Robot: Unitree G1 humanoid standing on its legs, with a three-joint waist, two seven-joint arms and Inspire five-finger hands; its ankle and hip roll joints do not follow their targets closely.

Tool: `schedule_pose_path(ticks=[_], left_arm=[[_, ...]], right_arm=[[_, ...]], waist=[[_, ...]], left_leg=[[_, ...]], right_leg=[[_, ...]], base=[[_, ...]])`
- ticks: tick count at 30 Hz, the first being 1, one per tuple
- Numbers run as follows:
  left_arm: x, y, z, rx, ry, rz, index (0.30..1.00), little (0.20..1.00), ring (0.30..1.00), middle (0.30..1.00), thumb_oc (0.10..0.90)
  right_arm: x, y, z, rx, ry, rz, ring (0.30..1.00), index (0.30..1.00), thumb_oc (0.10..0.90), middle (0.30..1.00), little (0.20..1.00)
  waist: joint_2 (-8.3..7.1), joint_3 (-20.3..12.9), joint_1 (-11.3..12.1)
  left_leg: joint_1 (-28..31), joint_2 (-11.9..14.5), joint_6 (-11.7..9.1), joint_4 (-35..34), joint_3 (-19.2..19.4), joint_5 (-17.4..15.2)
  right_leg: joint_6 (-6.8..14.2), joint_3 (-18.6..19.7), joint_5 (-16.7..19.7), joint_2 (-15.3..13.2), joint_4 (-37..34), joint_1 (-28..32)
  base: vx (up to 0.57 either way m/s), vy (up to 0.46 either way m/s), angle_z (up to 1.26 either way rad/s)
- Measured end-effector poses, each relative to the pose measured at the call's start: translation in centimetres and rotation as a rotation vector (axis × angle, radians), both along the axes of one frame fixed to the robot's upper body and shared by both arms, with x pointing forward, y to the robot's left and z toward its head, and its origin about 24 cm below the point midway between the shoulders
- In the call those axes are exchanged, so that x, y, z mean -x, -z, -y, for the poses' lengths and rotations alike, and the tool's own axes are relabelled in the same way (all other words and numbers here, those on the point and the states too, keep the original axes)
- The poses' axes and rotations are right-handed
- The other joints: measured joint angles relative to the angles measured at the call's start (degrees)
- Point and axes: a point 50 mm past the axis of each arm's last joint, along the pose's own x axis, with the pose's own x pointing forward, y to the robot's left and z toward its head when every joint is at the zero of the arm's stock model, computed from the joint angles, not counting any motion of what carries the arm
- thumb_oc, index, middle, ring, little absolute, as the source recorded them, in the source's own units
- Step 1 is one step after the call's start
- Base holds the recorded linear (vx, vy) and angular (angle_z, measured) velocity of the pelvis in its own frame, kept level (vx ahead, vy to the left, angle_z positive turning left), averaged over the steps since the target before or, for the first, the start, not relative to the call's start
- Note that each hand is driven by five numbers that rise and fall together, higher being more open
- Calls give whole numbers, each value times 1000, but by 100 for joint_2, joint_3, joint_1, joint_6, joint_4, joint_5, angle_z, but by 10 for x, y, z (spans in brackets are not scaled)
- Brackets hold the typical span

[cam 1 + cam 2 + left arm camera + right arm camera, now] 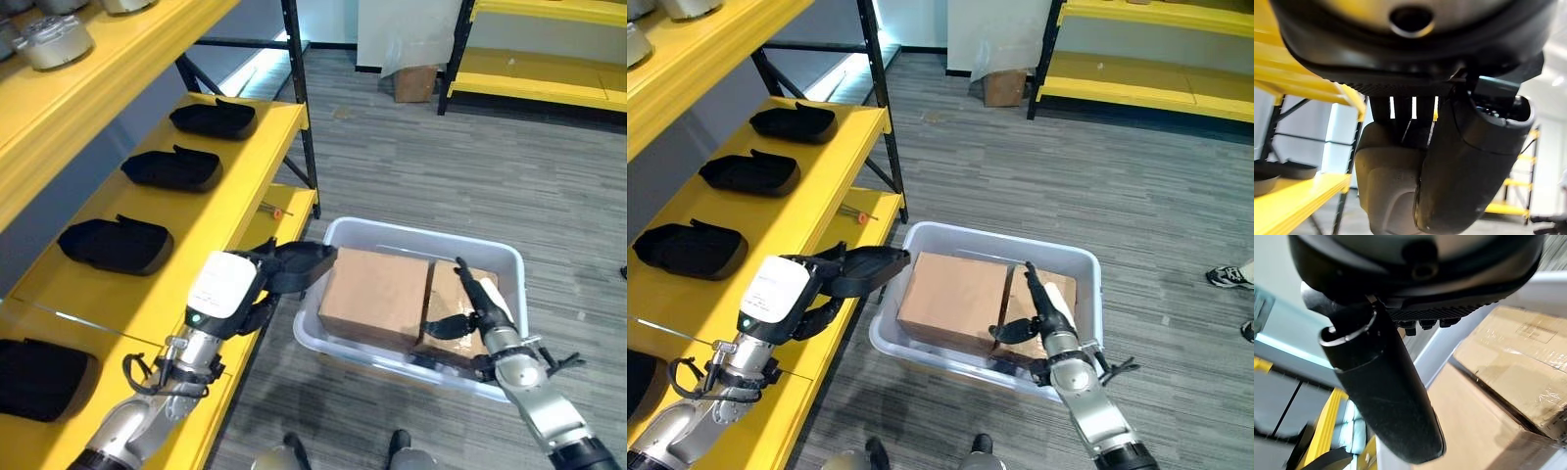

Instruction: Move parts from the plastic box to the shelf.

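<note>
Grey plank floor runs under a yellow shelf that carries a row of black trays, with a clear plastic box standing on the floor beside it.

The right hand lies inside the box with its fingers stretched straight over the top of the smaller carton, the thumb reaching toward the seam between the two cartons; nothing is gripped. Just beside those fingers, across the seam, sits the larger carton. Both cartons sit inside the box and none is on the shelf.

The left hand hangs at the box's near rim, just beside the larger carton's edge, fingers closed and holding a black tray. Its white-covered back sits over the shelf's front lip.

Judged from here, the risks are these. The cartons fit snugly in the box, so fingers have little gap to get under an edge and may slide off the smooth taped top. A one-sided lift could tilt a carton and jam it against the wall, dragging the light box along. The left forearm is close to the shelf lip and may knock it when swinging across.
</note>
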Motion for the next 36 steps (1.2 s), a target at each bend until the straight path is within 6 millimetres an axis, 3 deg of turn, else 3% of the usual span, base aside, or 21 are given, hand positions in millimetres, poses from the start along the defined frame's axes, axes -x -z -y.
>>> schedule_pose_path(ticks=[2,5,13,19,21,22,24,25,26,27,28,30,31,33,34,36], left_arm=[[-6,-9,2,2,13,38,300,300,300,300,400],[-11,-19,4,14,23,94,300,300,300,300,400],[0,-29,21,44,146,140,300,300,300,300,400],[6,-25,38,87,230,125,300,300,300,300,400],[7,-25,40,84,249,120,300,300,300,300,400],[5,-24,47,89,275,117,300,300,300,300,400],[1,-29,55,65,318,128,300,300,300,300,400],[-2,-34,59,47,341,143,300,300,300,300,400],[-5,-39,60,32,354,156,300,300,300,300,400],[-7,-49,62,12,365,187,300,300,300,300,400],[-7,-54,61,4,368,205,300,300,300,300,400],[-6,-55,63,11,365,207,300,300,300,300,400],[-7,-55,63,3,366,199,300,300,300,300,400],[-5,-50,61,5,359,177,300,300,300,300,400],[-3,-44,59,9,350,149,300,300,300,300,400],[-1,-38,59,26,337,122,300,300,300,300,400]], right_arm=[[-4,-3,-7,-29,2,40,1000,1000,900,1000,1000],[-14,-11,-22,-66,-20,106,1000,1000,900,1000,1000],[-14,-11,-26,-87,30,131,1000,1000,900,1000,1000],[-4,1,-23,-86,71,82,1000,1000,900,1000,1000],[0,2,-24,-89,86,80,1000,1000,900,1000,1000],[3,2,-23,-91,118,92,1000,1000,900,1000,1000],[5,5,-21,-86,136,86,1000,1000,900,1000,1000],[5,6,-20,-82,143,85,1000,1000,900,1000,1000],[6,7,-20,-82,143,82,1000,1000,900,1000,1000],[7,7,-19,-81,137,96,1000,1000,900,1000,1000],[7,5,-19,-82,135,112,1000,1000,900,1000,1000],[5,3,-19,-81,132,126,1000,1000,900,1000,1000],[5,3,-20,-83,130,124,1000,1000,900,1000,1000],[5,3,-20,-82,130,126,1000,1000,900,1000,1000],[4,0,-19,-78,137,139,1000,1000,900,1000,1000],[4,0,-19,-75,140,138,1000,1000,900,1000,1000]], waist=[[8,-4,50],[75,-42,104],[125,-220,319],[-61,-373,199],[-115,-401,106],[-65,-400,-74],[-53,-402,-160],[-54,-402,-203],[-65,-409,-261],[-111,-436,-231],[-140,-458,-101],[28,-490,11],[-5,-473,13],[-70,-477,24],[24,-537,-4],[31,-542,-10]], left_leg=[[160,-192,159,-362,10,40],[192,-287,201,-667,-56,37],[273,-461,266,-1239,-257,411],[218,-480,268,-1359,-314,537],[137,-484,272,-1360,-405,557],[-27,-449,376,-1338,-651,606],[-164,-411,500,-1340,-811,768],[-201,-338,520,-1347,-980,848],[-280,-326,512,-1351,-1099,901],[-405,-343,478,-1334,-1243,1006],[-476,-359,422,-1338,-1239,1041],[-633,-252,239,-1339,-1209,834],[-674,-252,224,-1176,-1196,639],[-734,-315,265,-496,-1201,414],[-588,-331,165,-382,-1222,208],[-420,-362,213,-754,-1239,517]], right_leg=[[42,10,2,-108,-10,27],[220,-19,70,-142,-93,40],[361,-189,241,-173,-262,114],[351,-160,304,-161,-194,63],[374,108,287,-161,-142,10],[426,457,197,-147,377,-244],[509,1007,70,-125,1183,-679],[589,1455,-317,-15,1846,-1026],[537,1782,-656,244,2208,-1133],[260,1927,-1059,669,2321,-1183],[-30,1837,-1255,788,2070,-1165],[-241,1648,-1024,885,1403,-1034],[-314,1559,-968,850,1279,-1021],[-338,1561,-902,793,1208,-959],[-219,1615,-806,937,1090,-872],[-221,1615,-628,960,861,-760]], base=[[-90,285,21],[-116,284,21],[-113,221,17],[-164,131,7],[-250,32,36],[-318,-18,67],[-290,-68,68],[-206,-120,64],[-288,-246,82],[-223,-225,62],[-208,-213,23],[-135,-146,4],[-125,-156,21],[-86,-109,-1],[-65,-85,-12],[-55,-54,0]])
